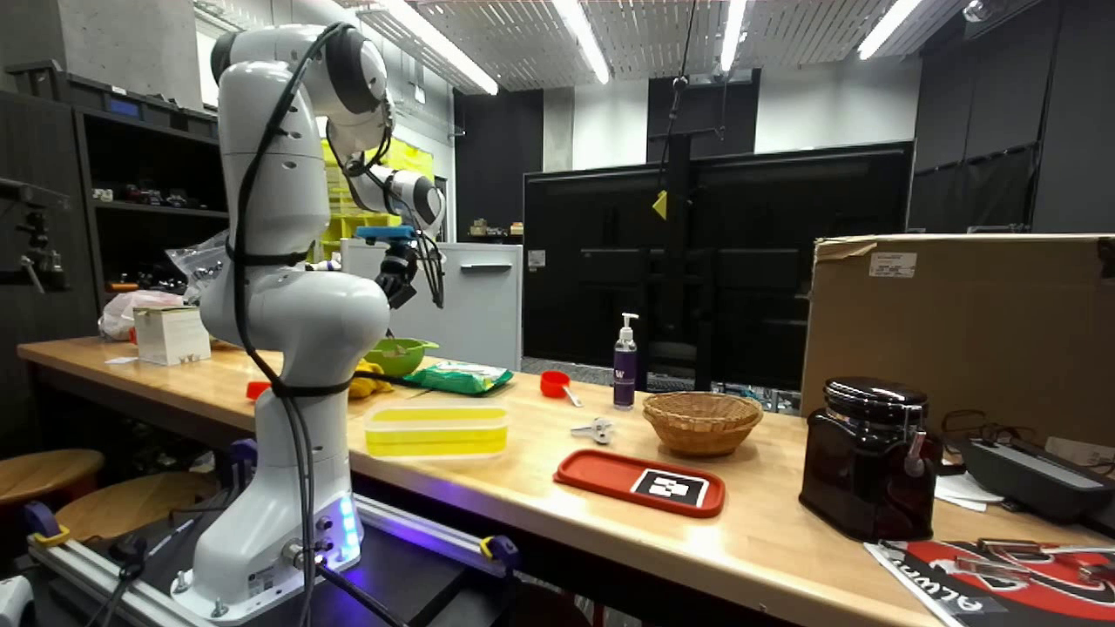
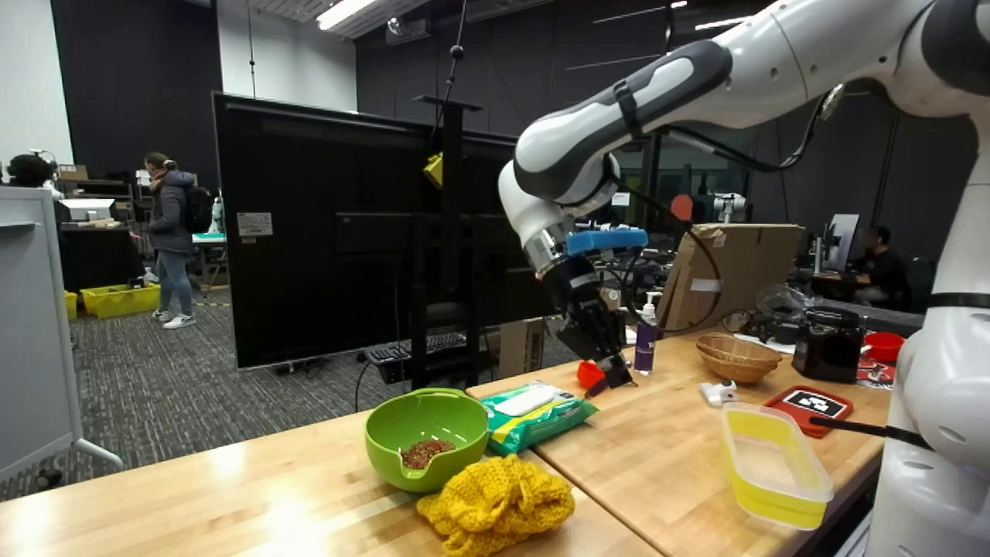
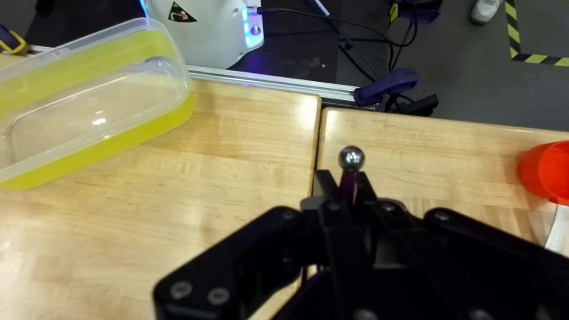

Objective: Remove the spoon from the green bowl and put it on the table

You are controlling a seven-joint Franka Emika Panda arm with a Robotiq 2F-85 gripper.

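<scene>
Plainly, the end effector [image 3: 347, 183] clasps a shiny, round-tipped spoon [image 3: 351, 158] above the wooden table [image 3: 178, 231]

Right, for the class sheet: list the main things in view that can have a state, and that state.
green bowl: upright, reddish-brown bits inside
spoon: held, out of the bowl
fingers: closed on the spoon
yellow knit: crumpled
green packet: flap shut
yellow container: open
dark jar: lid on
pump bottle: upright
wicker basket: upright
base lights: lit blue

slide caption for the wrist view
Black pincer grips a silver-tipped purple utensil over a light wooden table bearing an oblong yellow plastic tub.
</scene>
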